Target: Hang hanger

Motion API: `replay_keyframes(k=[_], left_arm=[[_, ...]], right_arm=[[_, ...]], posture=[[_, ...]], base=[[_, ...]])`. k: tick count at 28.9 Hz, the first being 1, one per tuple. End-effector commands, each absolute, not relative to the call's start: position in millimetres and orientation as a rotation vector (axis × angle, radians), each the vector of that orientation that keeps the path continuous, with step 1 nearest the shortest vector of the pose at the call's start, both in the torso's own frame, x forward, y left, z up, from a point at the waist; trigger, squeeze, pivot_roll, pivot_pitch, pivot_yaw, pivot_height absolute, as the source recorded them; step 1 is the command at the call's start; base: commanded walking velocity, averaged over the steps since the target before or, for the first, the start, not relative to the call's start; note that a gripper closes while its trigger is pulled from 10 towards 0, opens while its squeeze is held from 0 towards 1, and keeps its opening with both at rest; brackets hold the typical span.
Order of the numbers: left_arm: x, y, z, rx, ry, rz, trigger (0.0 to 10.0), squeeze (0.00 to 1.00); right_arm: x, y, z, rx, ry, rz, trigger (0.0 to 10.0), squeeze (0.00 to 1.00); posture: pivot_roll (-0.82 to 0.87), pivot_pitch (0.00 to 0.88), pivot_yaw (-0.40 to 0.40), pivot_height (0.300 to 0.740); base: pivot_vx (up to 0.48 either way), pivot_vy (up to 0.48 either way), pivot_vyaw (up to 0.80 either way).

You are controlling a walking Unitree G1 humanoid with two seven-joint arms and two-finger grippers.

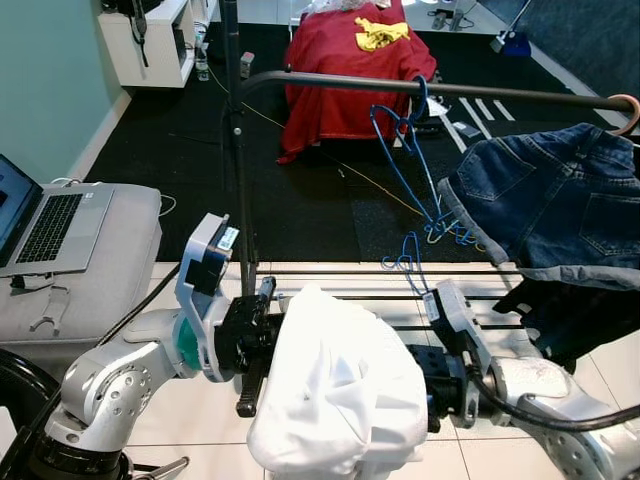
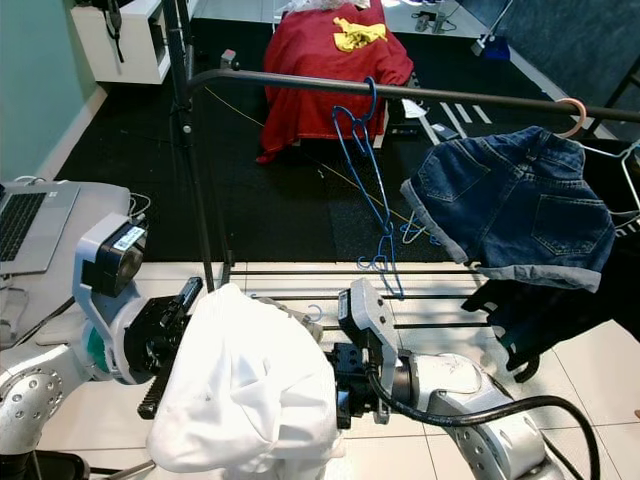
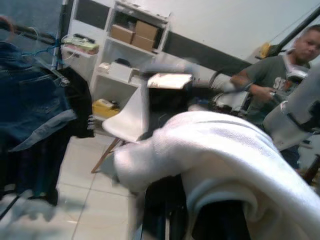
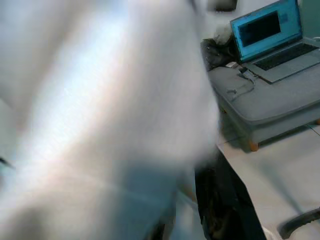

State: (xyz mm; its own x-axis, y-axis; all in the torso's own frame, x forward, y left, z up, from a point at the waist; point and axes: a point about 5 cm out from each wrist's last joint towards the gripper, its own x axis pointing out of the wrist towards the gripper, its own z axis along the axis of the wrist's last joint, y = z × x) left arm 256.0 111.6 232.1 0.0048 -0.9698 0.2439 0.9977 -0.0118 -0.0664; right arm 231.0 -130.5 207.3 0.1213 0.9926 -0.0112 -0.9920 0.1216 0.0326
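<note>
Now, with the white garment (image 1: 340, 390) bunched near the robot between the left gripper (image 1: 252, 352) and the right gripper (image 1: 440, 385), whose finger state I cannot tell, it should rise level toward the far rail (image 1: 400, 88), beside the blue hangers (image 1: 415, 160).

Dark rail (image 1: 500, 93) carries blue hangers (image 1: 405, 150) and denim shorts (image 1: 550, 200)
</note>
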Motion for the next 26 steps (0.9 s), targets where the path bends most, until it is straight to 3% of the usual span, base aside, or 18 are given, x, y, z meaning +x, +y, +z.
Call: replay_keyframes(k=[1,13,18,19,20,26], left_arm=[[265,115,229,-0.215,-0.135,-1.499,10.0,0.0],[284,113,233,-0.276,-0.191,-1.378,10.0,0.0],[288,116,254,-0.401,-0.289,-1.331,10.0,0.0],[288,116,254,-0.401,-0.289,-1.331,10.0,0.0],[280,117,261,-0.405,-0.314,-1.372,10.0,0.0],[269,116,261,-0.368,-0.307,-1.449,10.0,0.0]], right_arm=[[217,-132,218,0.038,0.012,1.504,10.0,0.0],[196,-134,212,0.07,0.072,1.552,10.0,0.0],[207,-144,189,0.04,0.126,1.396,10.0,0.0],[207,-144,189,0.04,0.126,1.396,10.0,0.0],[219,-152,188,0.009,0.104,1.277,10.0,0.0],[229,-168,197,-0.004,0.066,1.174,10.0,0.0]], posture=[[-0.15,0.137,0.032,0.74],[-0.16,0.137,0.036,0.74],[-0.16,0.136,0.036,0.74],[-0.16,0.136,0.036,0.74],[-0.16,0.134,0.034,0.74],[-0.16,0.133,0.033,0.74]], base=[[0.0,0.0,0.0],[0.0,0.0,0.0],[0.0,0.0,0.0],[0.0,0.0,0.0],[0.0,0.0,0.0],[0.0,0.0,0.0]])
